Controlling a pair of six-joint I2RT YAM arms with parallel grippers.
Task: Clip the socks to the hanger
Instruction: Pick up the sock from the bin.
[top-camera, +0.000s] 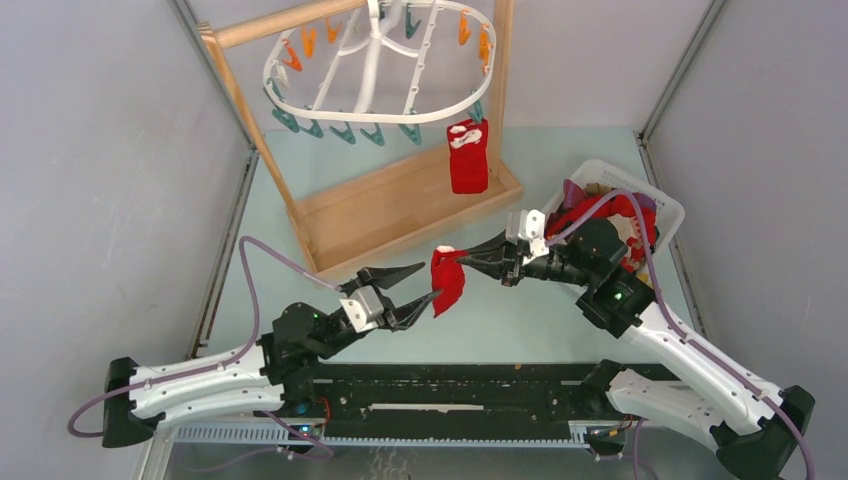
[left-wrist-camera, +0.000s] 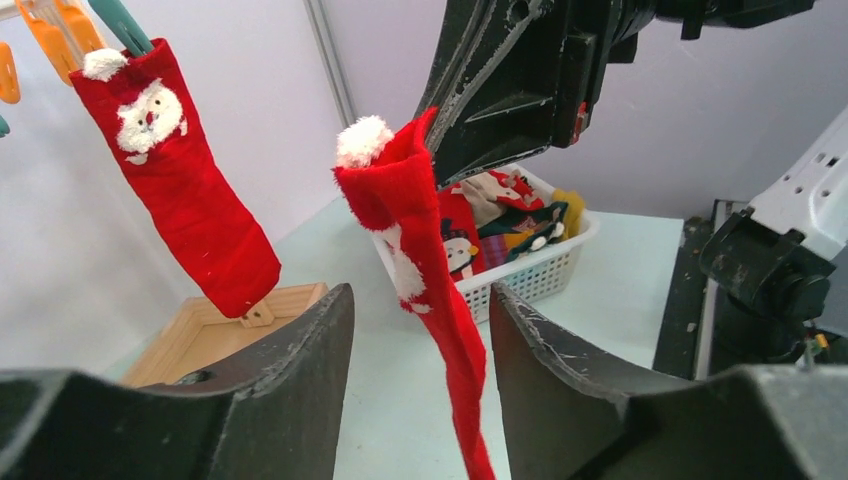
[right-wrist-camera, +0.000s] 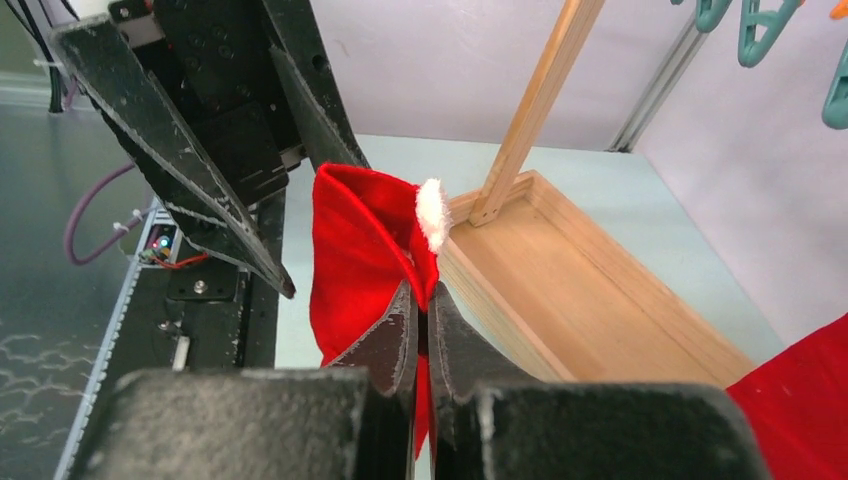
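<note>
Pale teal worktop (top-camera: 560, 330), grey walls. Above it a red sock (top-camera: 448, 280) hangs mid-air, its cuff pinched by the right fingers (right-wrist-camera: 385, 345), closed tight; the left fingers (left-wrist-camera: 290, 360) are spread partway, sock between them. A second red sock (top-camera: 468, 160) is clipped to the hanger (top-camera: 300, 100).

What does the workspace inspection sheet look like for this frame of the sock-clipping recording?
Surface: pale green table, no spills seen.
Job's things: clipped red sock hangs from the white hanger; held red sock is in the air; spare socks sit in the white basket.
Clutter: nothing seen.
Hands: right hand shut on the held red sock's top end; left hand open, fingers either side of it.
Cables: purple cables run along both arms.
Surroundings: wooden stand carries the hanger; grey walls.
</note>
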